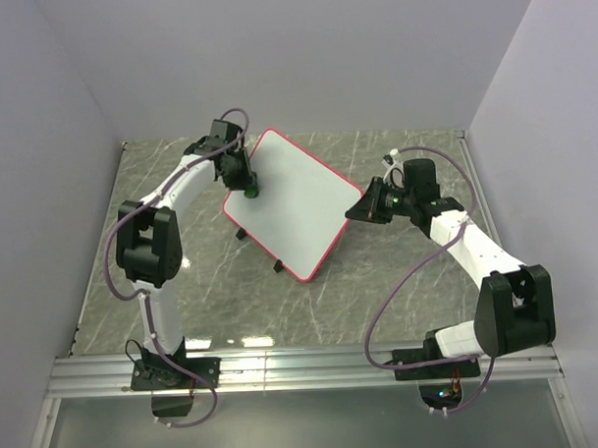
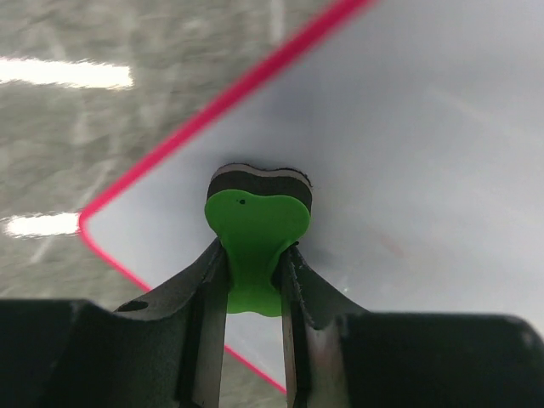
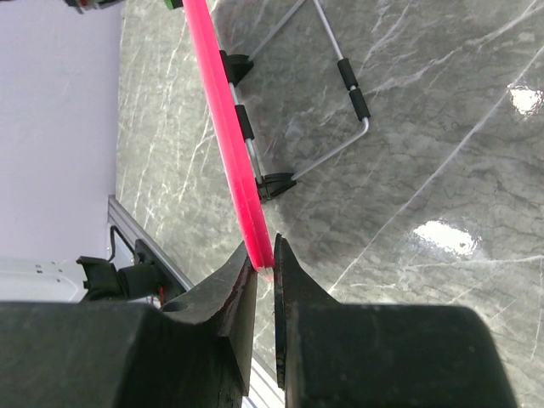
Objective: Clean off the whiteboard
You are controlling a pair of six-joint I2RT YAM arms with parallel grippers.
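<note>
The whiteboard point(image 1: 296, 204) sits turned like a diamond on the marble-patterned table point(image 1: 410, 299), propped at the back on a wire stand point(image 3: 353, 93). The left gripper point(image 2: 255, 259) is clenched on a green eraser point(image 2: 255, 225), its dark pad pressed to the board near the left corner, just inside the pink frame. Nearly all the white surface lies from there toward the right gripper point(image 3: 265, 255), which pinches the frame at the opposite corner. A wipe can still sweep either way; the left arm alone can make it.
</note>
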